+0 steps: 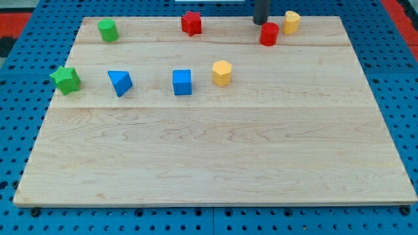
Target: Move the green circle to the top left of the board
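Note:
The green circle (108, 30) stands near the top left corner of the wooden board (215, 163). My tip (260, 22) is at the view's top, right of centre, far to the right of the green circle. It sits just above and left of the red cylinder (268, 34), close to it or touching it.
A red star (191, 23) is at the top centre. A yellow block (291, 21) is right of the red cylinder. A green star (66, 79) sits at the left edge. A blue triangle (120, 82), a blue cube (182, 82) and a yellow hexagon (222, 73) form a row.

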Robot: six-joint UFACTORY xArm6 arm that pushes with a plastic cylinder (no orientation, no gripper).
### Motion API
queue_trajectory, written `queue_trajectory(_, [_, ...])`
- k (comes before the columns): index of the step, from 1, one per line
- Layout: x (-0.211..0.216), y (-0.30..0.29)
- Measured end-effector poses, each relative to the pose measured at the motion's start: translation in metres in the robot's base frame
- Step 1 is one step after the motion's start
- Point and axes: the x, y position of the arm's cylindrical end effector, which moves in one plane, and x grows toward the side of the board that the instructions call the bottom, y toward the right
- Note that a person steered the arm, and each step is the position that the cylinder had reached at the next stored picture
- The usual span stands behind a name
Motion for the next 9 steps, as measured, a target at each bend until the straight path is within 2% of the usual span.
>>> queue_trajectory(1, [0.025, 0.023])
queue_trajectory(2, [0.036, -0.009])
queue_trajectory(5, [0.035, -0.041])
queue_trajectory(6, [0.041, -0.111])
queue_trajectory(8, [0.040, -0.286])
queue_trajectory(9, [0.054, -0.311])
